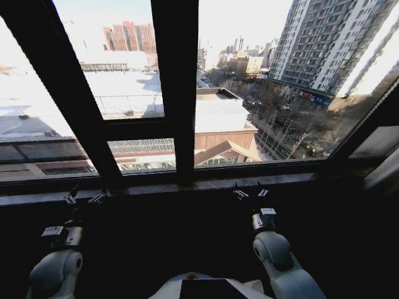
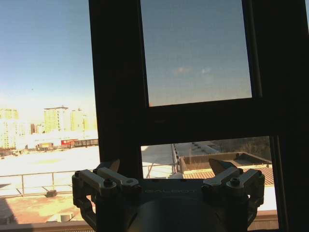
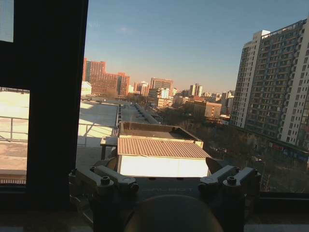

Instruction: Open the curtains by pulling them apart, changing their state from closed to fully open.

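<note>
Facing window frame (image 1: 176, 93): two hands, left hand (image 1: 83, 200) wide, right hand (image 1: 250, 192) wide.

Window frame (image 1: 176, 93) cut by top edge; both arms' lower parts cut off below.

— What's your left wrist camera giving you?

— Your left gripper (image 2: 168, 175) sits low in the foreground, its two fingers (image 2: 112, 180) spread wide apart with nothing between them.

— And past it?

— The black window frame (image 2: 120, 92). One thick upright rises just above the gripper, and a crossbar branches off it, with a smaller pane above and another below. A second dark upright (image 2: 287, 96) stands on the far side of those panes.

— Anything through the glass?

— You're looking at clear blue sky, pale sunlit tower blocks (image 2: 60, 118) in the distance, a bright flat rooftop with a railing (image 2: 38, 176), and low roofs (image 2: 227, 162) beyond the lower pane.
</note>
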Controlling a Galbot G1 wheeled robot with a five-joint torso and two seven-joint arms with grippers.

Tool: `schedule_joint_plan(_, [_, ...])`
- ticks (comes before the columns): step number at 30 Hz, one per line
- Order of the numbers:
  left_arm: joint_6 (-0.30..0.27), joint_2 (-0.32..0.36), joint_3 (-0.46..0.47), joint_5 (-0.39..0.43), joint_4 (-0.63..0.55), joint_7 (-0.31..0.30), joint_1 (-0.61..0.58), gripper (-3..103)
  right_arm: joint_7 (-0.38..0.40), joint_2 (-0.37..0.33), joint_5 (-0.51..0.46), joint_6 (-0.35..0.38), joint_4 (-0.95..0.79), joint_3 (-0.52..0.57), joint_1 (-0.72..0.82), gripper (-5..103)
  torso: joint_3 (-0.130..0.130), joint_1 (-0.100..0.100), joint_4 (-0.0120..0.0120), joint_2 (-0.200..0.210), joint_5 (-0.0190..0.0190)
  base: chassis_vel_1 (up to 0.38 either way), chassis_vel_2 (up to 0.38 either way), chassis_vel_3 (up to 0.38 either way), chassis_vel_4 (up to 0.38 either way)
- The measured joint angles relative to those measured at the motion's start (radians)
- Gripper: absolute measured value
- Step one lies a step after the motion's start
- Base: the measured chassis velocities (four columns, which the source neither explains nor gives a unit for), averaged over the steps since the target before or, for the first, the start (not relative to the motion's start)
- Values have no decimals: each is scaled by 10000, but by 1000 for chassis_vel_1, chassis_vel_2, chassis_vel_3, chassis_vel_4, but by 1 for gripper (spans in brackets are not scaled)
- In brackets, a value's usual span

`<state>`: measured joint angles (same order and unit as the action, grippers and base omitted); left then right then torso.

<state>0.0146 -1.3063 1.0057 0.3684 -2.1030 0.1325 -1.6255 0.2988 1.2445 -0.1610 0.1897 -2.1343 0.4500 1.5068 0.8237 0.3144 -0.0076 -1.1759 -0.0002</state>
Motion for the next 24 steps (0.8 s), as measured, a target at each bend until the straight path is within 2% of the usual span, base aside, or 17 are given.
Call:
schedule_joint_plan(10, [246, 37, 73, 3, 15, -5, -93, 100, 8, 103, 89, -33, -106, -115, 23, 100, -5, -10, 2, -6, -4, 342, -382, -363, 394])
schedule_joint_plan(13, [319, 38, 57, 5, 41, -3, -95, 100, 13, 134, 136, -37, -114, -119, 71, 100, 0, -8, -4, -2, 12, 351, -374, -354, 369])
schedule_joint_plan(17, [412, 24, 32, 5, 99, 0, -129, 100, 14, 151, 186, -49, -126, -120, 110, 100, 2, 2, 0, 2, -2, 318, -347, -302, 363])
schedule_joint_plan(20, [464, 7, 8, 0, 129, 0, -133, 100, 14, 154, 213, -64, -128, -127, 125, 100, -1, -3, 0, 0, 2, 306, -300, -260, 333])
schedule_joint_plan(24, [517, -41, -46, -42, 202, 3, -105, 100, -37, 161, 375, -471, 96, -202, 121, 100, 0, -2, 0, 0, 4, 365, -373, -382, 382])
